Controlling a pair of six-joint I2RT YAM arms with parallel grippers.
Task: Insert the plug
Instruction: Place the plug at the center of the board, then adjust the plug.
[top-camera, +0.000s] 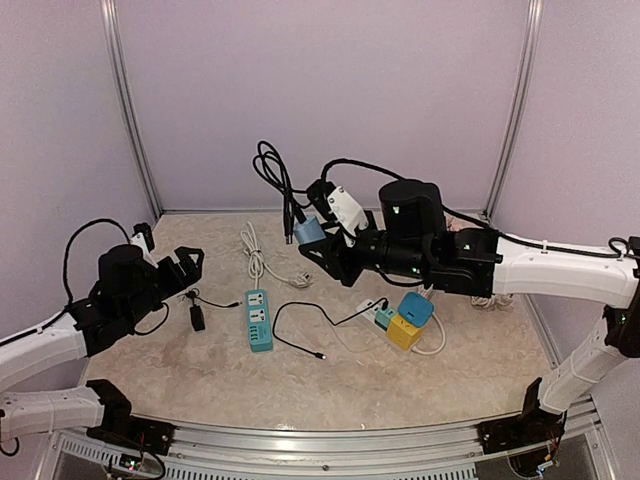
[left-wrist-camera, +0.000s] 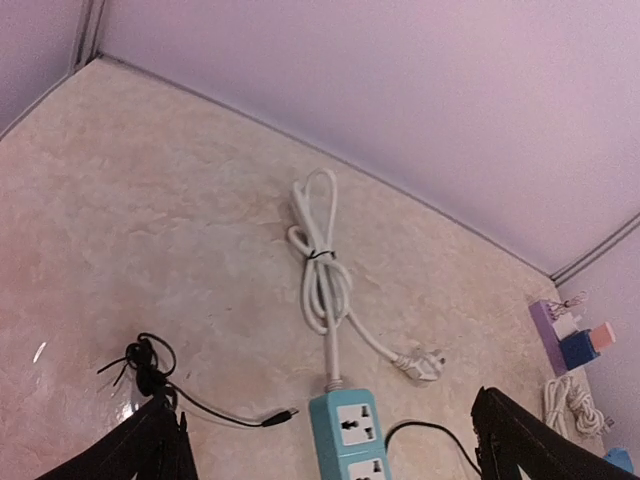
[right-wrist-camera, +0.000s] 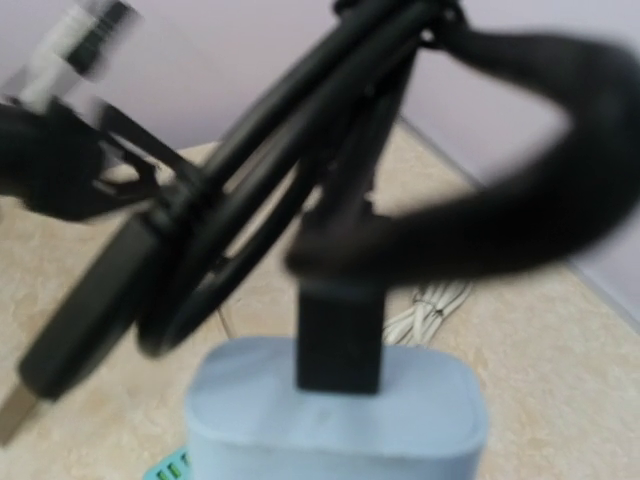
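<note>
Right hand (top-camera: 322, 243) is clamped on the blue plug (top-camera: 308, 231). It's probably light with a rigid shell, springy black cable (top-camera: 272, 168) tugging. Grip the body sides. Left hand (top-camera: 178, 262) sits spread apart.

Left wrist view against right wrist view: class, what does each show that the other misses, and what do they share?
Only left wrist: a thin black cable with a small connector, a white mains plug, and a teal power strip with its sockets. Only right wrist: a pale blue rounded adapter block with a black plug standing in it and a looped black cable. Both: beige marbled tabletop, lilac wall.
</note>
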